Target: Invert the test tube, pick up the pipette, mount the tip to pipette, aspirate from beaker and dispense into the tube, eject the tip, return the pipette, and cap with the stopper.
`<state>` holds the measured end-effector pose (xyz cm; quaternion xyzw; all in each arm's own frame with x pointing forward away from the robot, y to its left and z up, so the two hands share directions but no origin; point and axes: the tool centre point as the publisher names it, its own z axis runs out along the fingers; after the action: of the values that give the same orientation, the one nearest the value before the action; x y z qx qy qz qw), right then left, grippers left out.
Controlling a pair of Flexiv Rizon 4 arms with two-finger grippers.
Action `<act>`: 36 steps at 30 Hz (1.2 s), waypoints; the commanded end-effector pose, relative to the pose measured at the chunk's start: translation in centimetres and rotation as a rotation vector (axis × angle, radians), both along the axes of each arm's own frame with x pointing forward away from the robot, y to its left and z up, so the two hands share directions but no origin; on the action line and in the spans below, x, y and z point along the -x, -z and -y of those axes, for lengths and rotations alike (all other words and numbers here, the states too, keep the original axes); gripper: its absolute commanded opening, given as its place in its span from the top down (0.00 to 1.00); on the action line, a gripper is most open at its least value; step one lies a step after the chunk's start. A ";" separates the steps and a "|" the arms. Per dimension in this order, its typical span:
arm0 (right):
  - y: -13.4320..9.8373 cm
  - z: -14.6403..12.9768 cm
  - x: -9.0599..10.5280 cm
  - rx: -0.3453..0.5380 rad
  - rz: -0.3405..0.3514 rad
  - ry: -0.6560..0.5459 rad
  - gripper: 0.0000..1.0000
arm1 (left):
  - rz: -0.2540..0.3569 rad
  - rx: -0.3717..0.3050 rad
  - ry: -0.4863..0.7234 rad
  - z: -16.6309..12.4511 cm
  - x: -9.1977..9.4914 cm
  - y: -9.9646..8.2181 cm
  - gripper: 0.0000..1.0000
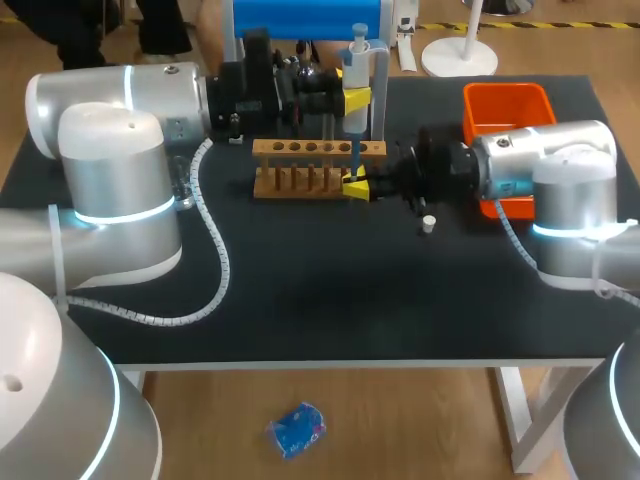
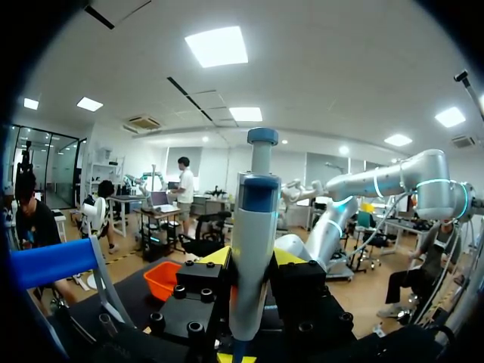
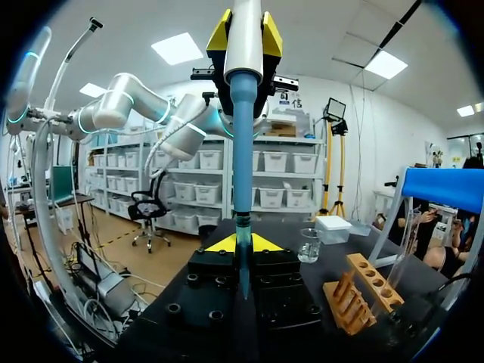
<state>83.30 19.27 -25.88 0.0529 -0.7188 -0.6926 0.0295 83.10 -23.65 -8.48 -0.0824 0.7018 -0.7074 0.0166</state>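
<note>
My left gripper (image 1: 356, 100) (image 2: 253, 259) is shut on the white and blue pipette (image 1: 354, 62) (image 2: 253, 227) and holds it upright above the right end of the wooden rack (image 1: 318, 165). The pipette's blue shaft (image 3: 243, 144) points straight down between the yellow fingertips of my right gripper (image 1: 358, 188) (image 3: 242, 243). That gripper is shut on a thin pipette tip (image 3: 243, 276), at the lower end of the pipette's shaft. A small white stopper (image 1: 428, 223) lies on the mat near my right wrist. The glass beaker (image 3: 308, 246) stands ahead of my right gripper.
An orange bin (image 1: 508, 110) (image 2: 162, 280) sits at the back right. A blue stand (image 1: 305, 20) rises behind the rack. A white box (image 3: 333, 227) stands beside the beaker. The rack (image 3: 363, 291) is to the side of my right gripper.
</note>
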 end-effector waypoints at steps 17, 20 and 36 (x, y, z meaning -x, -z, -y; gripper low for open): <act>-1.2 -0.1 0.6 0.002 -0.020 0.162 1.00 | -0.003 0.000 -0.001 0.1 0.2 0.9 1.00; -1.3 0.0 0.6 0.005 -0.016 0.188 1.00 | -0.003 0.000 -0.001 0.1 0.2 0.9 1.00; -1.1 0.3 0.7 0.007 -0.020 0.196 0.22 | -0.003 0.000 -0.001 0.1 0.2 0.9 1.00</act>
<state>82.52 19.17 -25.48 -0.0266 -0.7214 -0.6912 -0.0334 83.08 -23.65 -8.52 -0.0832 0.7024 -0.7067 0.0161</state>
